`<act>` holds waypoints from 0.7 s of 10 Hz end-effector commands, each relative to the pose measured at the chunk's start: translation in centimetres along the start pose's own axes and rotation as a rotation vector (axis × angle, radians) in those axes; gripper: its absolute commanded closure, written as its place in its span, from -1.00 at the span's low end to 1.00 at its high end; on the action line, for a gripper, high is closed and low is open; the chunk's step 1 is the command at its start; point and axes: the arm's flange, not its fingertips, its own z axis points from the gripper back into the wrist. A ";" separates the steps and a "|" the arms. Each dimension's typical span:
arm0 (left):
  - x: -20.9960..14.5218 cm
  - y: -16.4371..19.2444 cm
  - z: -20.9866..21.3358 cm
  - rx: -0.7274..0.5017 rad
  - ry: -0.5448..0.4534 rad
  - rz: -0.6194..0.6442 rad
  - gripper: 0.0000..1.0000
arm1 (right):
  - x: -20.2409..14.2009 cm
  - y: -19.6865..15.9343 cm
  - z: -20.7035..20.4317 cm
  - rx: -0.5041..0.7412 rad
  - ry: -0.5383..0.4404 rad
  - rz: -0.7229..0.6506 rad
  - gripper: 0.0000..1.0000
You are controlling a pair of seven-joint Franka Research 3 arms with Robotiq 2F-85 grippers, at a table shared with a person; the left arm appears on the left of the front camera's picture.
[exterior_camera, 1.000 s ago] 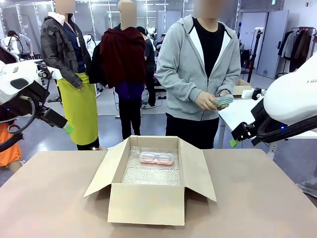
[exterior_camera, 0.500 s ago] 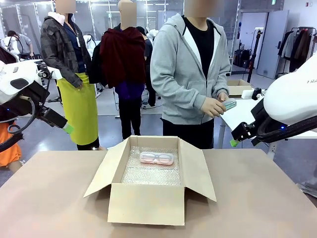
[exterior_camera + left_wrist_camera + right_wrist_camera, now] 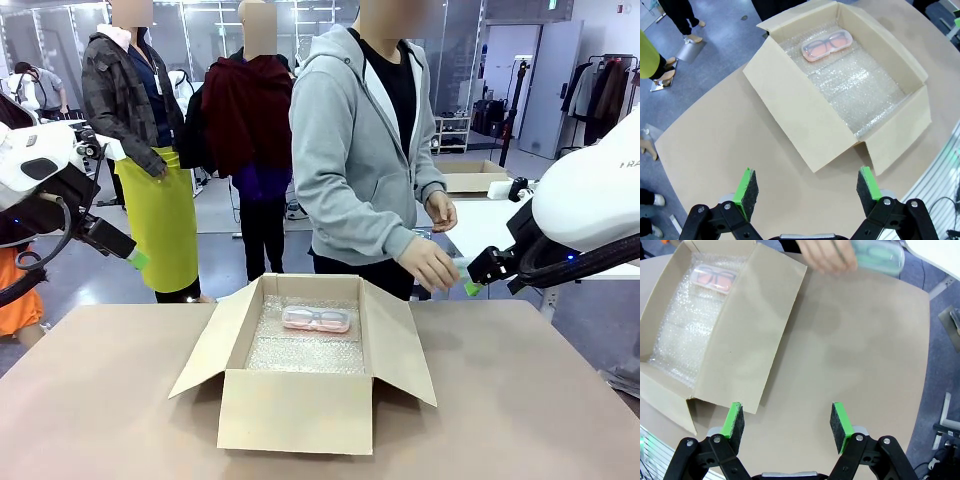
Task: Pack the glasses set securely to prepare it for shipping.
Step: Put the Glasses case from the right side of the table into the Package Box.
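Mint green case (image 3: 877, 255) in the person's hand (image 3: 432, 266) has come lower.

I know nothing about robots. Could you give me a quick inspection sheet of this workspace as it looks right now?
Surface: tan table, with one open box in the middle.
Job's things: pink case lies on bubble wrap at the box's far end; green case is in a person's hand by the table's far edge, outside the box.
Clutter: nothing seen.
Claws: left claw open and empty, above the table; right claw open and empty, above the table.
Cables: black cable loops along the left arm, off the table.
Surroundings: dressed mannequins and the person with the green case stand behind the table.
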 end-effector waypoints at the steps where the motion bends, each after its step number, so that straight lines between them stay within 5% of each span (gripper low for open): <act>1: -0.1 0.1 0.2 -0.013 -0.008 -0.001 -1.00 | 0.2 0.0 -0.2 -0.002 -0.011 -0.002 -0.74; 7: -0.1 0.1 0.2 -0.013 -0.008 -0.001 -1.00 | 0.2 0.0 -0.2 -0.002 -0.011 -0.002 -0.74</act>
